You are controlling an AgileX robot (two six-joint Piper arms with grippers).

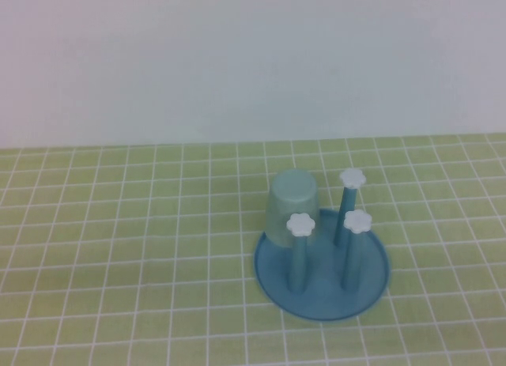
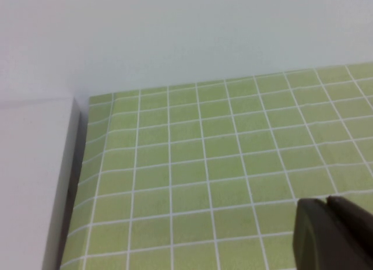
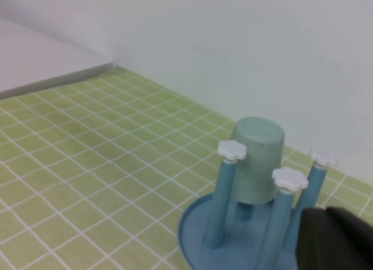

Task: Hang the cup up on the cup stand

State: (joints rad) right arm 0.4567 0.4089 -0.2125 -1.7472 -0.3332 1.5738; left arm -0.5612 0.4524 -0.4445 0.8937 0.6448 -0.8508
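Left gripper closed, right gripper closed | cup inverted on cup stand post | no writing

We see little of our own body: at five o'clock in the left wrist view, the left gripper's matte black, rounded plastic fingers lie pressed together; likewise the right gripper's dark, blunt-edged black plastic fingers in its wrist view.

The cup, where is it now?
The pale mint-green plastic cup sits upside down over the far-left post of the round blue cup stand, right of the table's centre in the high view.
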